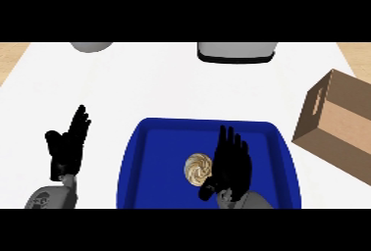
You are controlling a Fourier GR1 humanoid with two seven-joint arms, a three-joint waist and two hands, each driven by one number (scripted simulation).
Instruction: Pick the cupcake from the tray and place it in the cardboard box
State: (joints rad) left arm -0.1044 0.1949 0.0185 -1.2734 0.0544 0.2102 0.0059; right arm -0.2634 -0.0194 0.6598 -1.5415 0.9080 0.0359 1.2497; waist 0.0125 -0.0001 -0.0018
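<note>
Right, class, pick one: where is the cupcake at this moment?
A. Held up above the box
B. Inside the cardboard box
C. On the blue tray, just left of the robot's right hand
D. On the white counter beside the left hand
C: the cupcake sits on the blue tray, beside the right hand whose fingers are straight; the cardboard box stands apart at the right.

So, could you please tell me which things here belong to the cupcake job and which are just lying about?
Job:
cupcake
blue tray
cardboard box
right hand

Lying about:
grey round object at top edge
grey container at top edge
left hand, resting open
</note>
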